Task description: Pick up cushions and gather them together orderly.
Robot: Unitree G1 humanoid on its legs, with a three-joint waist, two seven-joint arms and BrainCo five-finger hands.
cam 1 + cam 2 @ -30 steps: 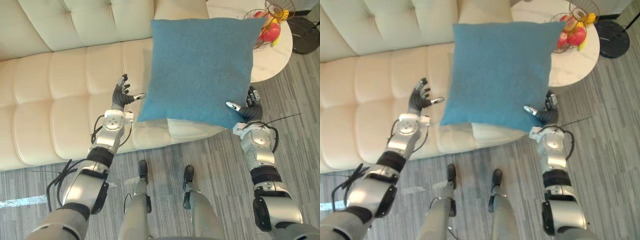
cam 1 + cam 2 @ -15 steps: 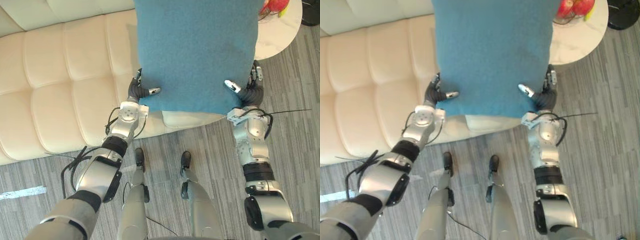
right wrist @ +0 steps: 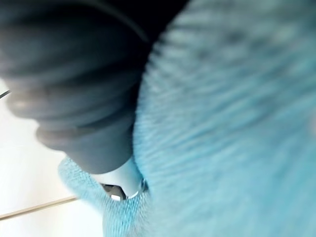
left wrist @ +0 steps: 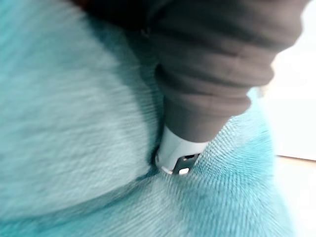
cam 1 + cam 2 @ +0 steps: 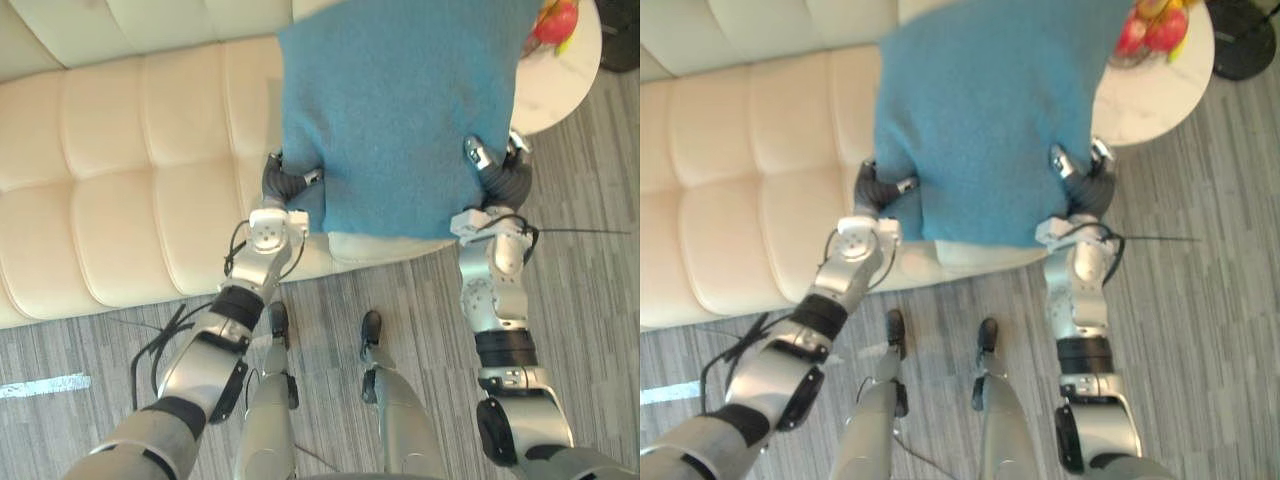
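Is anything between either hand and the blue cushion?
Nothing visible. The left hand and right hand both pinch the blue cushion at its lower corners, thumbs pressed into the fabric.

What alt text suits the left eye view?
The left robot hand and right robot hand pinch a blue cushion by its lower corners over a cream sofa. A white table with fruit stands beside it.
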